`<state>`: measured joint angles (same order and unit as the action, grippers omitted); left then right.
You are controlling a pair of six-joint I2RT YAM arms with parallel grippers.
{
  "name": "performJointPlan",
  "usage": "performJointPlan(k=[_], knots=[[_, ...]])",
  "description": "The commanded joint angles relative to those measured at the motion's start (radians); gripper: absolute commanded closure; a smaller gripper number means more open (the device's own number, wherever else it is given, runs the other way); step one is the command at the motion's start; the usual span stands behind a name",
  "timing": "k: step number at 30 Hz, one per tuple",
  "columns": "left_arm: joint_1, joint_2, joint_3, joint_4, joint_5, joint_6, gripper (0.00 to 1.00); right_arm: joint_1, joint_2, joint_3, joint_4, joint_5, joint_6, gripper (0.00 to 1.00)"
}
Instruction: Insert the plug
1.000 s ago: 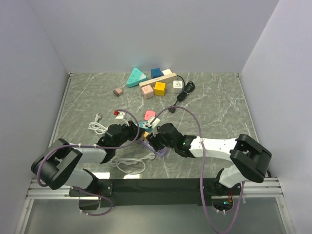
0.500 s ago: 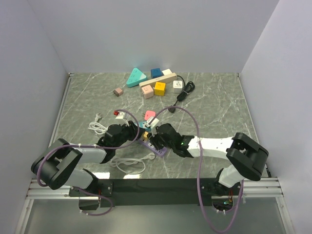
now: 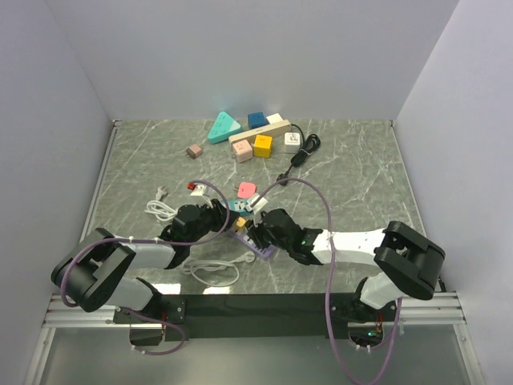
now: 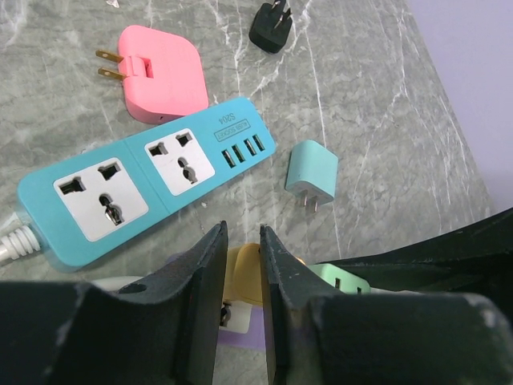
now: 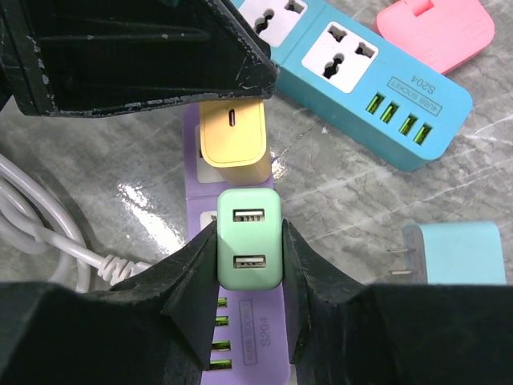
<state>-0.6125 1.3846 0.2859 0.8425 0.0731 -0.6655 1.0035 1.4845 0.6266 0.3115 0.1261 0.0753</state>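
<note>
A purple power strip point(image 5: 240, 353) lies on the marble table, also visible in the top view point(image 3: 262, 249). My left gripper point(image 4: 243, 241) is shut on a yellow plug adapter point(image 4: 244, 277), which stands over the strip's far socket point(image 5: 232, 136). My right gripper point(image 5: 250, 249) is shut on a mint-green USB charger point(image 5: 250, 239), held over the socket beside the yellow one and nearly touching it. The charger's prongs and the socket under it are hidden. In the top view the two grippers point(image 3: 232, 218) point(image 3: 255, 233) meet over the strip.
A blue power strip point(image 4: 144, 188) lies just beyond, with a pink adapter point(image 4: 164, 80), a teal charger point(image 4: 313, 172) and a black plug point(image 4: 272, 24) near it. White cable point(image 3: 210, 271) coils near the left arm. Coloured blocks point(image 3: 255, 136) stand at the back.
My right arm has shifted slightly and its cable loop has swung. The left gripper has stayed in place on the yellow plug.
</note>
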Motion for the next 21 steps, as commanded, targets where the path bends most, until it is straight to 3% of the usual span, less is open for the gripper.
performJointPlan(k=[1, 21], knots=[[-0.006, 0.008, -0.021, -0.04, 0.002, 0.026, 0.71, 0.004, -0.009, -0.067, -0.042, 0.046, 0.067, 1.0], [-0.006, 0.033, -0.013, -0.029, 0.016, 0.033, 0.71, 0.078, 0.138, -0.082, -0.019, 0.044, 0.167, 1.0]])
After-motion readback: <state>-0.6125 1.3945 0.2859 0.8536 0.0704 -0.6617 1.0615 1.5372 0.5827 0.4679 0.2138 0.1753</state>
